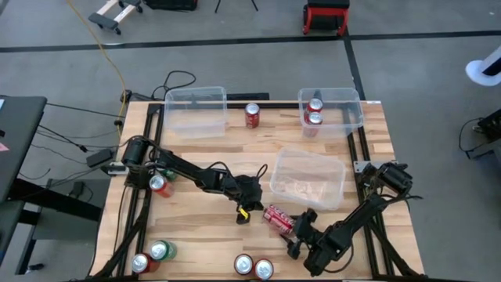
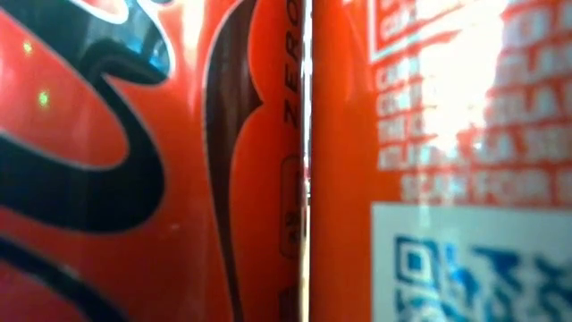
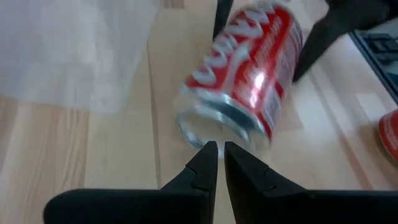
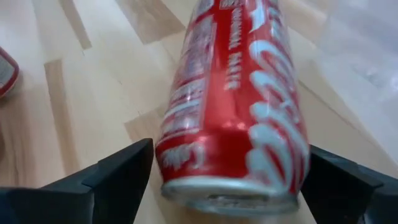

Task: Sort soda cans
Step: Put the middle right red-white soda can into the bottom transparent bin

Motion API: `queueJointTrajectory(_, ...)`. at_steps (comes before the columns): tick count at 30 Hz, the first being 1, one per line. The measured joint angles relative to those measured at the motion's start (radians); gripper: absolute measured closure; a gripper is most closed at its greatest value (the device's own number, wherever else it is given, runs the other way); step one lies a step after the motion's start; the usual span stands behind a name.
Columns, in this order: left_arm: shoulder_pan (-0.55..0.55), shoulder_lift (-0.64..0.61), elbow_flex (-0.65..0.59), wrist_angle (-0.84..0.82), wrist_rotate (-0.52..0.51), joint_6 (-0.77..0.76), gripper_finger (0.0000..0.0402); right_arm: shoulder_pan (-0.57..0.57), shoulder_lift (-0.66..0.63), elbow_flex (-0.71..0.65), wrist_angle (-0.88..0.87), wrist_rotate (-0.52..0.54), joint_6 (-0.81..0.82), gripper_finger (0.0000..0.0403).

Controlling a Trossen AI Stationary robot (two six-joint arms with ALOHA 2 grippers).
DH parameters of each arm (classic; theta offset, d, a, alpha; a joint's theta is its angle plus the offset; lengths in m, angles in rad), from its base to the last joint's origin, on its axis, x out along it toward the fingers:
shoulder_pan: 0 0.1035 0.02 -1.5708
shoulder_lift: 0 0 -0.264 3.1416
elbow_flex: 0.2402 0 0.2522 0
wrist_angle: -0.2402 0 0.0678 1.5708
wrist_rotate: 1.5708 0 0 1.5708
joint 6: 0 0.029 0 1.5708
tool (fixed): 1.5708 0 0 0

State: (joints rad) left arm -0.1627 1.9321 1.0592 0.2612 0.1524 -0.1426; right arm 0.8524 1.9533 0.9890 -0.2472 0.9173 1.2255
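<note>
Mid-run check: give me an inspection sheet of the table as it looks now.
Surface: wooden table, no spills seen.
Job's things: one red can lying on its side in front of the middle bin; two red cans in the far right bin; one red can standing between the far bins; others near the front and left edges.
Clutter: far left bin and middle bin hold no cans.
Grippers: left pincer shut, pointing at the lying can; right pincer open, one finger either side of it.
Cables: black leads off the far left corner.
Surroundings: red stool on the floor.
</note>
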Motion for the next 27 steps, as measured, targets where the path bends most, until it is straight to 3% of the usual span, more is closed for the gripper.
queueJointTrajectory(14, -0.016, -0.002, 0.000, 0.014, 0.000, 0.000, 0.0377, -0.052, 0.000, -0.052, 0.096, -0.043, -0.072, 0.0031)
queueJointTrajectory(21, -0.016, -0.002, 0.000, 0.012, 0.000, 0.000, 0.0377, -0.062, -0.001, -0.060, 0.118, -0.054, -0.095, 0.0105)
queueJointTrajectory(27, -0.016, -0.002, 0.000, 0.009, 0.004, 0.000, 0.0377, -0.053, -0.001, -0.044, 0.113, -0.058, -0.157, 0.0105)
